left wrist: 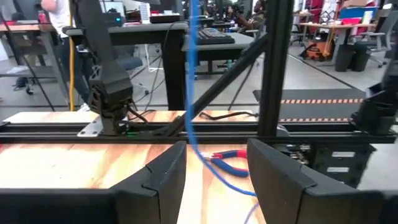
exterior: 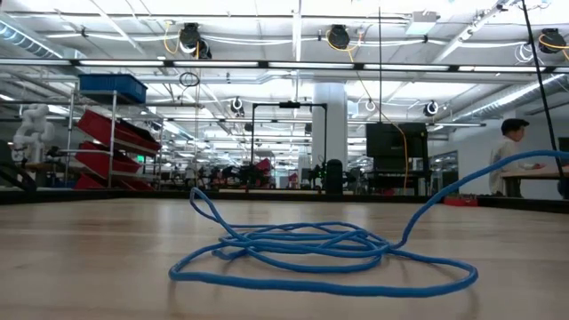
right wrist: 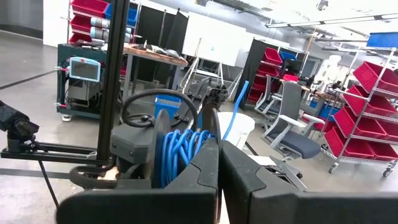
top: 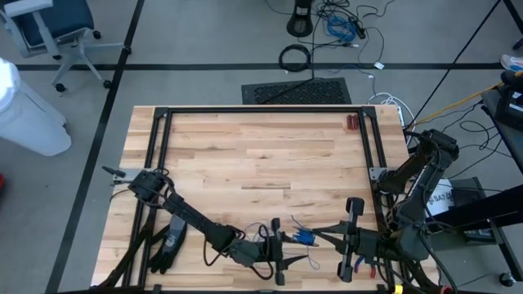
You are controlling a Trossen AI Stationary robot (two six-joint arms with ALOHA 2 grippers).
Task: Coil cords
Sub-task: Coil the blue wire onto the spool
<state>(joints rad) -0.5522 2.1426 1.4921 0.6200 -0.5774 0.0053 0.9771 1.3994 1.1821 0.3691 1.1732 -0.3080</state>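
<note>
One blue cord (exterior: 320, 253), two grippers (top: 278, 249), one table (top: 261, 155)

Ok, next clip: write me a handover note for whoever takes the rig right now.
Left gripper: open at the table's near edge, with the blue cord hanging between its fingers, not pinched.
Right gripper: shut, close beside the left one; whether it pinches anything cannot be told.
Cord: a loose pile of loops lies on the table; the rest is bundled round the left gripper.
Done: cord gathered roughly.
Left: tighten it into a neat coil and tuck the tail.
</note>
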